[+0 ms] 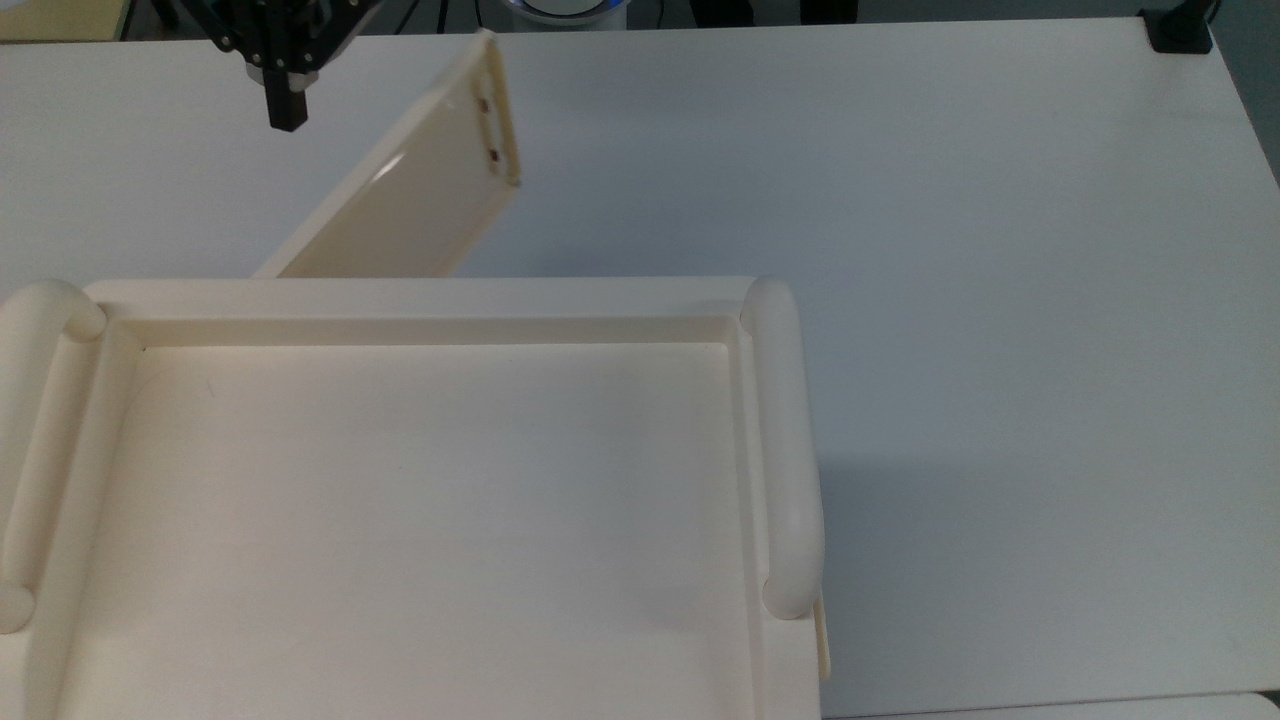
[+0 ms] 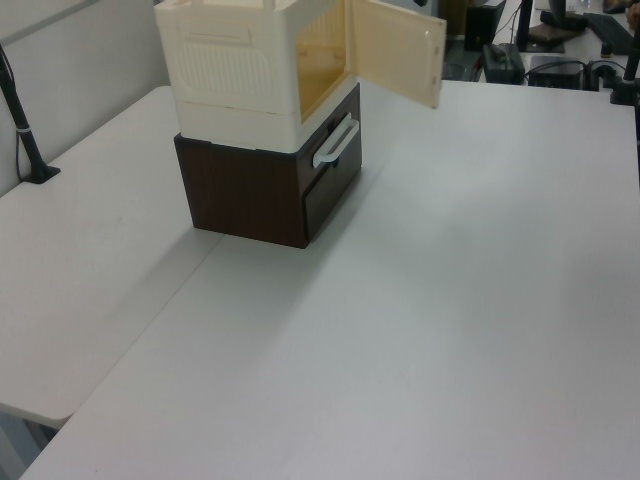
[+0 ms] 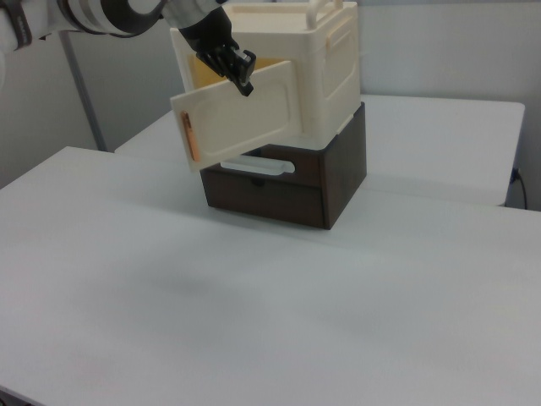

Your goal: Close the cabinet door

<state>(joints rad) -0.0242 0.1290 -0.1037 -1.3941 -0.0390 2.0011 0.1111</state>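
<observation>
White counter (image 2: 420,330) nearest, bare in front of cabinet. Cream cabinet (image 3: 321,59) stands on dark brown drawer unit (image 3: 330,173) with pale handle (image 2: 335,142). Cabinet door (image 1: 420,185) partly open, hinged at cabinet front, swung out at angle, free edge with bar handle pointing away from cabinet. Gripper (image 1: 285,105) beyond, just beside door's outer face; jaws look pressed together, holding nothing.

The top view looks straight down, close over the cabinet (image 1: 420,500), the tool (image 1: 287,110) at its upper left. The left view and right view look obliquely across the worktop (image 2: 450,330) from opposite sides, sharing the cabinet door (image 3: 241,114).
</observation>
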